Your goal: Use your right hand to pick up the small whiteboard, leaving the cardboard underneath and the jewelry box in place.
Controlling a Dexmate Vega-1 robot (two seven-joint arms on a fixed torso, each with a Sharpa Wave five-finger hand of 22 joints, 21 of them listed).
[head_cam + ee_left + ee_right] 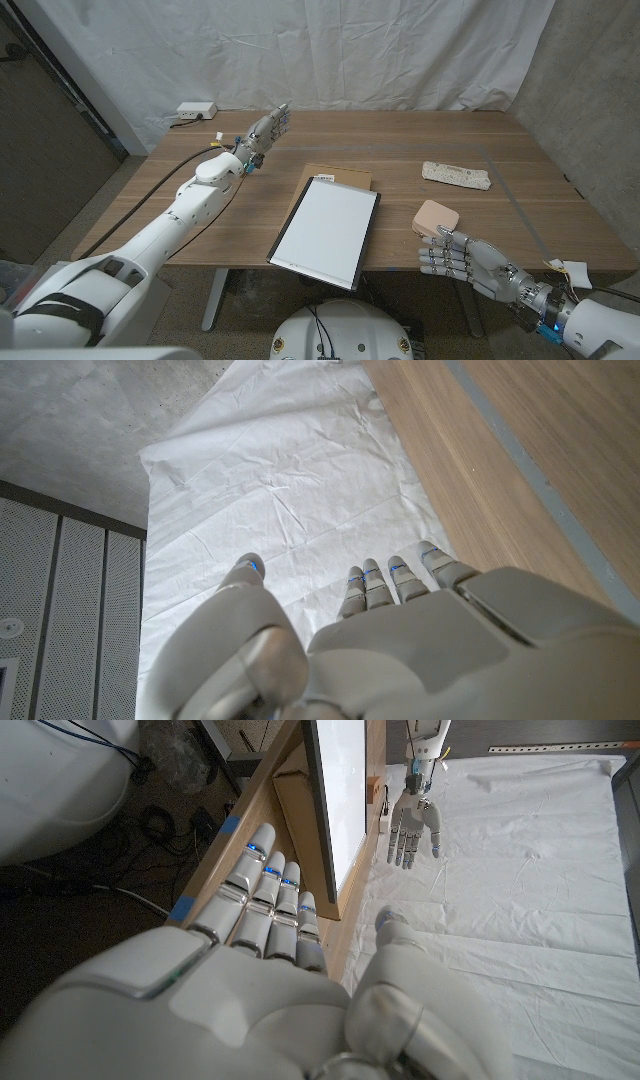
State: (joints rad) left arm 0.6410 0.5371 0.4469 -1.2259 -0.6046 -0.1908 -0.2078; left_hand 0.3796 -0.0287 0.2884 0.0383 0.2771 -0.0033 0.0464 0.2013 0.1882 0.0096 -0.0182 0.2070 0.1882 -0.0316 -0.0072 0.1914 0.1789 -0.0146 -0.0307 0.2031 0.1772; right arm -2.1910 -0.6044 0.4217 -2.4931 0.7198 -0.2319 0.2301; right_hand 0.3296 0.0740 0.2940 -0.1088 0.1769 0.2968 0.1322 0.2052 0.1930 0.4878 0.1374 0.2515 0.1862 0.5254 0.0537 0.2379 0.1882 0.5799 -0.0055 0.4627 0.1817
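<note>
Fingers: the right hand's fingers were straight and slightly apart, holding nothing; the left hand's fingers were likewise stretched out, apart and empty.
Desk: the wooden desk carried everything, with a white cloth backdrop hanging behind its far edge.
Small whiteboard: the small whiteboard lay near the desk's middle, its near corner at the near edge.
Cardboard: the cardboard showed under the board's far end.
Left hand: the left hand was raised over the far left of the desk.
Right hand: the right hand hovered at the near right edge, just near of the jewelry box.
Bundle: a pale patterned bundle lay on the right, further back.
Jewelry box: the pink jewelry box sat right of the whiteboard, apart from it.
Power strip: a white power strip sat at the far left corner.
</note>
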